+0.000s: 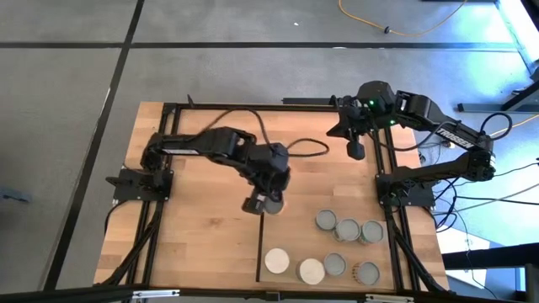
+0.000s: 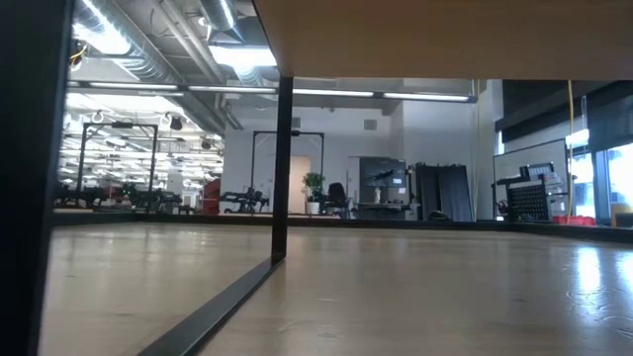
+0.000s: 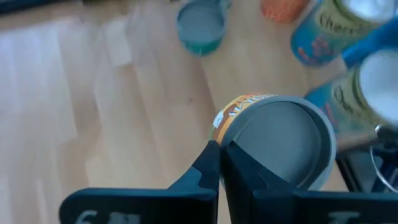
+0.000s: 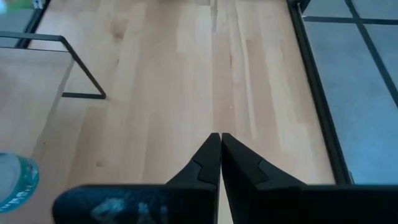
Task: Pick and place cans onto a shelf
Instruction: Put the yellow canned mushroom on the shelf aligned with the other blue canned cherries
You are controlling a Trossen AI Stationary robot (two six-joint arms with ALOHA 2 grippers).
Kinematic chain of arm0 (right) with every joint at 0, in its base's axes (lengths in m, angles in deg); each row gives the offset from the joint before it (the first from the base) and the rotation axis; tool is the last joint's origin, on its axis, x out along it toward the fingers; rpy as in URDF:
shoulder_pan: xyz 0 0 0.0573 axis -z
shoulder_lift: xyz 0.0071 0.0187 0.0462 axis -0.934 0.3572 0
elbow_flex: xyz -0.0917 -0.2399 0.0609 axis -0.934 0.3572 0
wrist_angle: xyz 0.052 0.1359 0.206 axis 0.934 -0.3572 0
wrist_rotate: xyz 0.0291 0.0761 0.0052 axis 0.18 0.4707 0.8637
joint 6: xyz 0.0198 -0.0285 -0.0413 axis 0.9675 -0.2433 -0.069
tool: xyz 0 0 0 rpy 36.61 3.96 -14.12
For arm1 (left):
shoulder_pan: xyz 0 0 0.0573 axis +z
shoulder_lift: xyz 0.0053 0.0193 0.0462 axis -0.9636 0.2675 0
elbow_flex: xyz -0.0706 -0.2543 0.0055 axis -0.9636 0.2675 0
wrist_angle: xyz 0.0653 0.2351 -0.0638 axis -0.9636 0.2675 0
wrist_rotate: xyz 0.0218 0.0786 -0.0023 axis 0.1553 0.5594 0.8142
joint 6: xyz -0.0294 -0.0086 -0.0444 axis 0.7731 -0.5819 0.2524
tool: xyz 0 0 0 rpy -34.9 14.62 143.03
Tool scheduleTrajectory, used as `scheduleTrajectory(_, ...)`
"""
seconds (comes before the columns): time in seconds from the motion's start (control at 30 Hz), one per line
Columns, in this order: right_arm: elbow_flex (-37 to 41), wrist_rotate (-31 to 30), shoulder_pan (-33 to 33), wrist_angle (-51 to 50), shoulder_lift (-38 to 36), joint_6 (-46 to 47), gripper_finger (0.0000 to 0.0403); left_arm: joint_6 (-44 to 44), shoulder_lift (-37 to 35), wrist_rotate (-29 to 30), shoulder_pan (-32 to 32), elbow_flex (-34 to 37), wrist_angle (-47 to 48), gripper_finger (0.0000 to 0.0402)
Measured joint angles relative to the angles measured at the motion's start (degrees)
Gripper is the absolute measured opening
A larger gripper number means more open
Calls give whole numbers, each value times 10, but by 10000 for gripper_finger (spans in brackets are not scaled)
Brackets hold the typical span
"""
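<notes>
Pale wood-grain table (image 1: 202, 244), matt grey metal can (image 3: 283, 146) top, matt black plastic-looking gripper (image 3: 219, 163).

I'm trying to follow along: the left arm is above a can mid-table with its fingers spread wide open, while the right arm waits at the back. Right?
Not quite. The left gripper has its fingers shut together, not spread, as the left wrist view shows. It is above the grey-topped can mid-table, and the right gripper waits at the back.
</notes>
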Motion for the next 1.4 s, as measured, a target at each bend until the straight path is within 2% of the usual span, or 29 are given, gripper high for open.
scheduleTrajectory(0.27, 0, 23, 0, 3, 0, 2, 17, -9, 52, -15, 5, 0, -16, 0)
scheduleTrajectory(0.57, 0, 23, 0, 3, 0, -1, 17, -7, 98, -117, 5, 1, -44, 0)
scheduleTrajectory(0.67, 0, 23, 0, 4, 0, -1, 17, -4, 102, -126, 4, 2, -42, 0)
scheduleTrajectory(1.03, 0, 23, 0, 4, 0, -3, 17, -2, 109, -103, 4, 1, -13, 0)
scheduleTrajectory(1.4, 0, 23, 0, 3, 0, -3, 17, -2, 132, -110, 0, 1, -4, 0)
